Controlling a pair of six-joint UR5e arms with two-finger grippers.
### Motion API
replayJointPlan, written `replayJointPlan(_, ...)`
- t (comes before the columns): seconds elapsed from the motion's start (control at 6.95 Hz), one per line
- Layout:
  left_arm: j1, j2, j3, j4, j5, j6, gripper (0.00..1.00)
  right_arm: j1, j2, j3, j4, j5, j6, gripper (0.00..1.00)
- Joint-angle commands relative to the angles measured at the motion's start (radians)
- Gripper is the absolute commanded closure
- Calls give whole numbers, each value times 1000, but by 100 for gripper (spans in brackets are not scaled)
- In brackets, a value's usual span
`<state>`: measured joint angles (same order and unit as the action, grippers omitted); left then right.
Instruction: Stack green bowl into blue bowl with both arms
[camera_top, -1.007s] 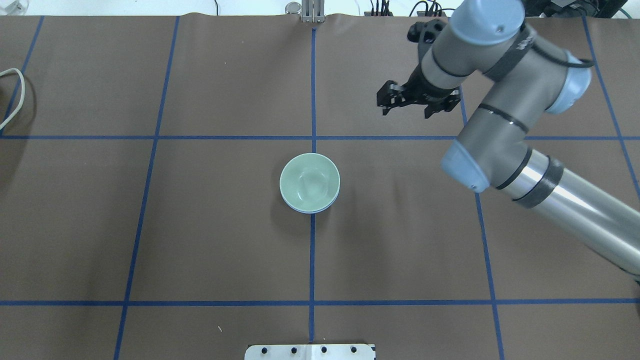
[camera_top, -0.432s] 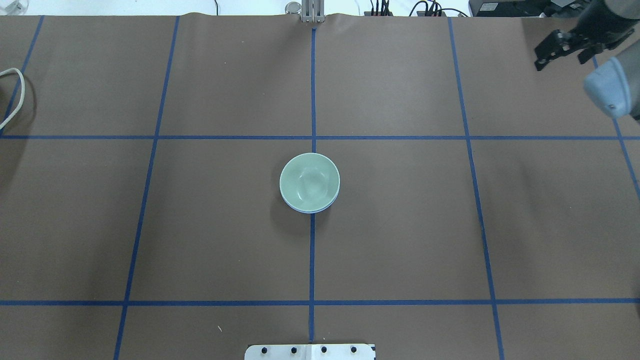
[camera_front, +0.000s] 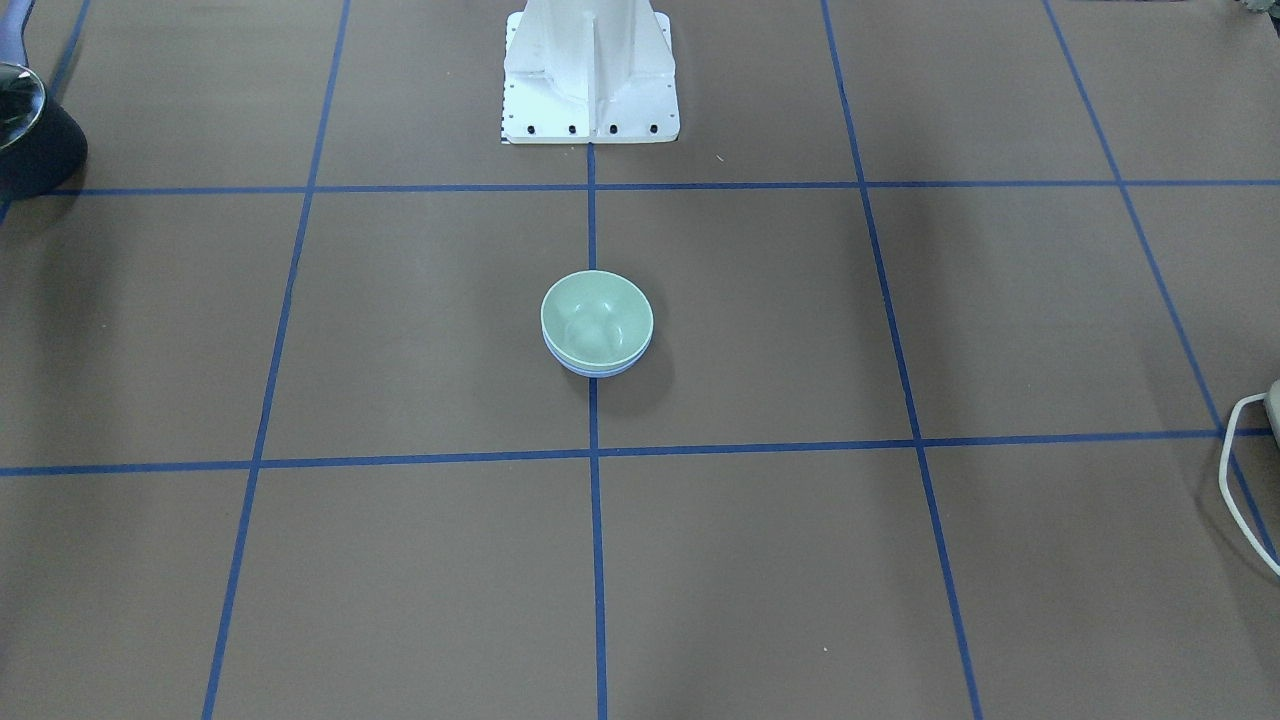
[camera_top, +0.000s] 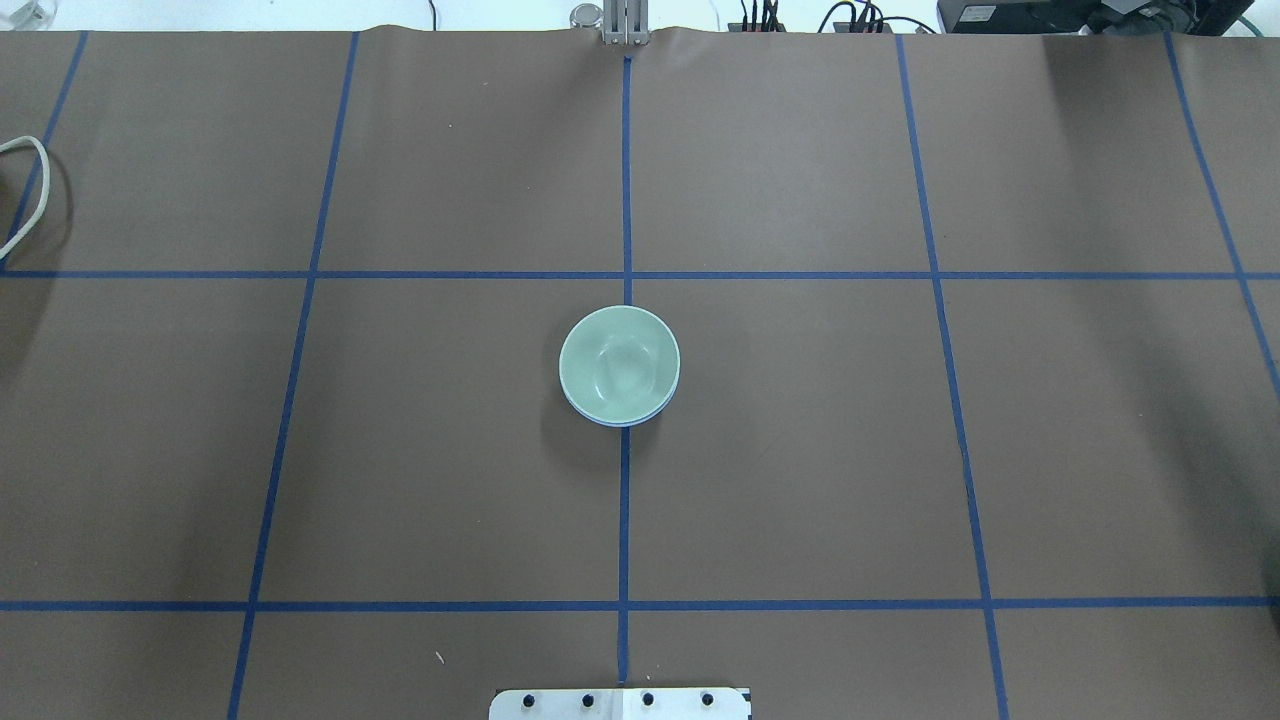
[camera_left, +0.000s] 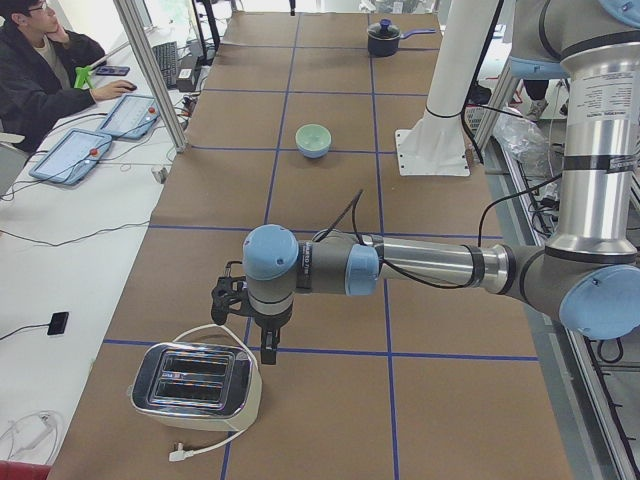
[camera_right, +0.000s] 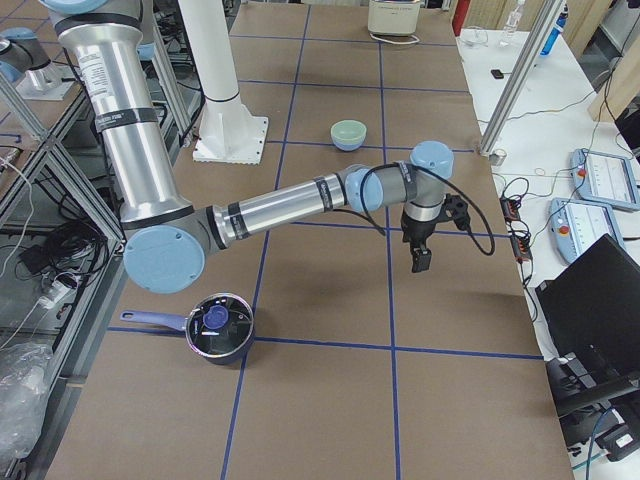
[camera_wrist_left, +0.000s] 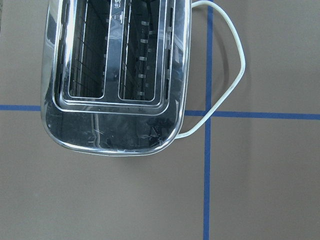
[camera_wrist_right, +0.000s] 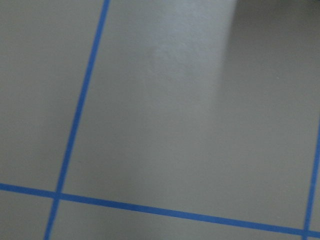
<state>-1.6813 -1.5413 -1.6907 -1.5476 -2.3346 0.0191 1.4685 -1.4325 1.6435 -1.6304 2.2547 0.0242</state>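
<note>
Right now the green bowl sits nested in the blue bowl, mouth up, straight out in front of the white pedestal. The pair rests on the blue tape line that runs away from the pedestal's middle. Of the blue bowl only a thin sliver of rim shows, peeking from under the green rim.

Neither of my grippers is near the stack.

My left arm reaches far out to the pedestal's left, forearm low and level over the brown mat. My left gripper points down just beside the toaster. It seems to hang clear of the chrome, though the side view is too coarse to be sure. My left wrist camera looks straight down into the two slots, with the white cord looping off one end across a tape crossing. My fingers do not show in that view, so whether those jaws stand parted or closed I cannot tell.

My right arm stretches out to the pedestal's right, and my right gripper points down over bare mat. My right wrist camera gives only blurred mat and tape lines — no fingers, so that pair of jaws I cannot tell either. A dark lidded pot with a blue handle stands farther out to the pedestal's right, well apart from my right gripper.
</note>
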Motion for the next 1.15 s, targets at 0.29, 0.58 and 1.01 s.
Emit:
replayJointPlan(0.29,2,33,11,-141,0,5,1,110,-179,44,4,-1,-41,0)
replayJointPlan(0.58,0,58,13,-154,1,5,1,113,-190,55,4,-1,-38,0)
replayJointPlan(1.01,2,59,13,-154,1,5,1,113,-190,55,4,-1,-38,0)
